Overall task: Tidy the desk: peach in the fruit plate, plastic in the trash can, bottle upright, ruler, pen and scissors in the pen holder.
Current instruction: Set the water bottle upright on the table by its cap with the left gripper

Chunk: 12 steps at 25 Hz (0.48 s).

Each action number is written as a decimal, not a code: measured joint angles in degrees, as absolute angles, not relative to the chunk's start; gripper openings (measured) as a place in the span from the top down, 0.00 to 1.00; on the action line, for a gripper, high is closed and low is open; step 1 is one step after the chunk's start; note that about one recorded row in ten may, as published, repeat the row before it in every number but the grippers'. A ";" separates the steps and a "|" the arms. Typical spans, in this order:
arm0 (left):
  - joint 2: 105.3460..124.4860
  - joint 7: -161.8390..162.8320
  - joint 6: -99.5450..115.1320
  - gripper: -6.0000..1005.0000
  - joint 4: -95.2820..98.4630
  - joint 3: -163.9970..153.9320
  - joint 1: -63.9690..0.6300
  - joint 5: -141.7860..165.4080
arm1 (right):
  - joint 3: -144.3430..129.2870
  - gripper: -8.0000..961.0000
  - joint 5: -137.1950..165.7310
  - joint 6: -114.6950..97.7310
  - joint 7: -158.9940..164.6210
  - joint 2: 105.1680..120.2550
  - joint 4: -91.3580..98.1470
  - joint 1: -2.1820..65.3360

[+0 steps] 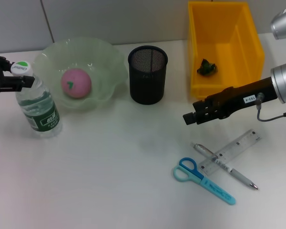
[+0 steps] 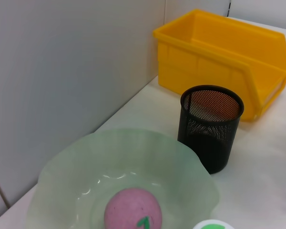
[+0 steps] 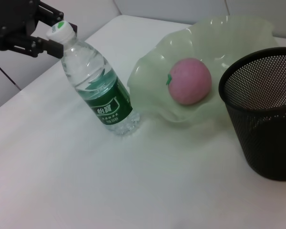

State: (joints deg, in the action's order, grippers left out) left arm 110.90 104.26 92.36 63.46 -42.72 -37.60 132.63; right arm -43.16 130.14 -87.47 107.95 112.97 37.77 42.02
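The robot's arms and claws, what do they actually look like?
The right arm has a silver-grey cylindrical segment leading into a slim black forearm with a small white label and a thin grey cable looping off it; its right gripper is black and blocky. The left gripper is black too, built from angular metal links.

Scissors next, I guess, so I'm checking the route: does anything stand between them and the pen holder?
Nothing visible does. The scissors lie on bare desk beside the pen and ruler; the pen holder stands beyond open tabletop.
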 joint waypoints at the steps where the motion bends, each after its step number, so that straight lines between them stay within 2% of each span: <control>1: 110.90 104.27 92.37 0.46 63.46 -42.72 -37.58 132.63 | -43.19 0.25 130.14 -87.47 107.95 113.00 37.67 42.02; 12: 111.01 104.72 92.34 0.45 63.46 -42.71 -37.27 132.63 | -43.24 0.25 130.17 -87.45 107.95 113.03 37.38 42.08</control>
